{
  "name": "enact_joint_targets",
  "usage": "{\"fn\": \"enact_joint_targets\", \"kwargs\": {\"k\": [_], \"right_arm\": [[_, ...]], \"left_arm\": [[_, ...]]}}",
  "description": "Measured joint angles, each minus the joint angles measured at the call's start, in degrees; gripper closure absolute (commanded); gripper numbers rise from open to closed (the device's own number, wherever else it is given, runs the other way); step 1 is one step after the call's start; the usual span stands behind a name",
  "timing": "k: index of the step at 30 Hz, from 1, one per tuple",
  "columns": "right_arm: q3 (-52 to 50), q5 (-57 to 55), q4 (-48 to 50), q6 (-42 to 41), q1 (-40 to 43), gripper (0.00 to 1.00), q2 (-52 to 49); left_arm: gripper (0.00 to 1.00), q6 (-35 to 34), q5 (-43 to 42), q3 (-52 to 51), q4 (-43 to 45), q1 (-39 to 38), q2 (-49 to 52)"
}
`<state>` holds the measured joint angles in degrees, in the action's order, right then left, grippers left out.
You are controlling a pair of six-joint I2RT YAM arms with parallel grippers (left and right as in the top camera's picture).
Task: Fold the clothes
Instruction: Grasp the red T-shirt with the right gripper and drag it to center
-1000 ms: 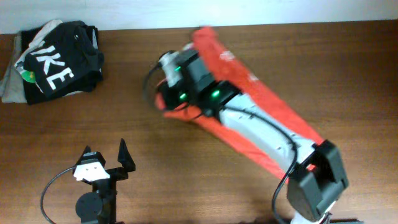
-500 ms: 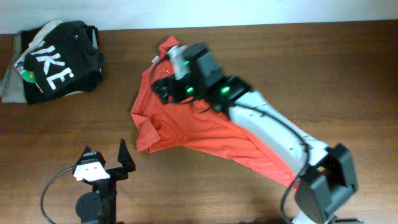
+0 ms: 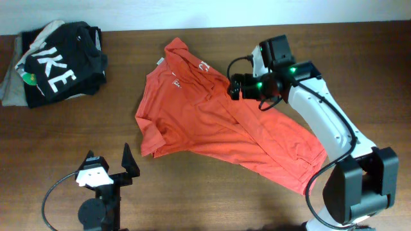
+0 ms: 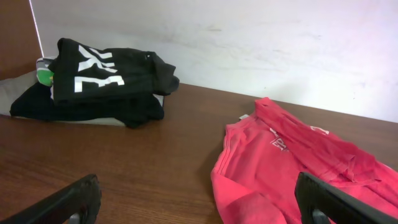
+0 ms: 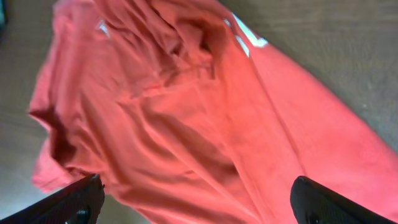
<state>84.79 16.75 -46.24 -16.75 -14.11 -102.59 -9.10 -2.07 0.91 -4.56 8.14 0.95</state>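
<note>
Beneath the right claw (image 3: 234, 88), apparently: T-shirt (image 3: 212, 125)

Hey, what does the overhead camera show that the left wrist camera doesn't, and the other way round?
Only overhead: the right arm reaching above the red-orange T-shirt, and the shirt's whole spread down to its lower hem. Only left wrist: the clothes pile side-on, layers stacked, and the white wall rising behind the table. Both: the crumpled, unfolded T-shirt, the black garment with white letters lying on a grey-beige garment, and the brown table.
</note>
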Motion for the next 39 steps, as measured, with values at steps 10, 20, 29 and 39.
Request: {"fn": "enact_joint_targets", "kwargs": {"k": [10,20,29,39], "right_arm": [[-5.64,-0.22,6.56,0.02,0.04,0.01,0.00],[-6.12,-0.39,20.09,0.02,-2.10,0.01,-2.05],[-6.27,-6.38,35.21,1.51,-3.13,0.01,-3.69],[-6.27,-2.97,39.60,-0.13,-4.39,0.15,-13.40]], "left_arm": [[0.01,0.00,1.49,-0.02,-0.13,0.00,0.00],[0.01,0.00,1.68,-0.02,-0.17,0.00,0.00],[0.01,0.00,1.77,-0.02,-0.17,0.00,0.00],[0.01,0.00,1.95,-0.02,-0.20,0.00,0.00]]}}
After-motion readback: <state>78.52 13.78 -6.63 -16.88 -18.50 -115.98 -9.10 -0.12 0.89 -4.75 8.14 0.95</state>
